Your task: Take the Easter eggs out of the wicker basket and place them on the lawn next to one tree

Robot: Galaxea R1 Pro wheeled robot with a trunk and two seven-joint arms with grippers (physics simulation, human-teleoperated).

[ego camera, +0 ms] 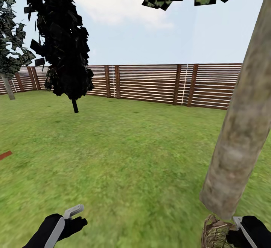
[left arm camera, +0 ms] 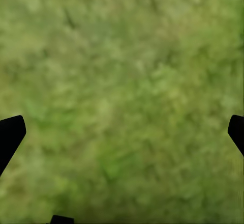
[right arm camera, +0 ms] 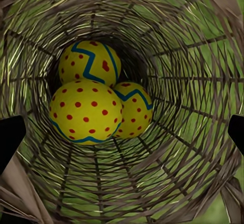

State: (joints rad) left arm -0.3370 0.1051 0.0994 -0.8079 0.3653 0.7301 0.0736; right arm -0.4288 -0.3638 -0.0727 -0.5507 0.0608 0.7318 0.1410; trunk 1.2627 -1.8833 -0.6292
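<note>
A slatted wooden fence backs the grass, a dark columnar tree before it, under pale cloudy sky.

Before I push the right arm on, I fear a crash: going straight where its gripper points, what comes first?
Probably the nearest Easter egg at the bottom of the wicker basket; the right gripper looks straight down its mouth.
</note>
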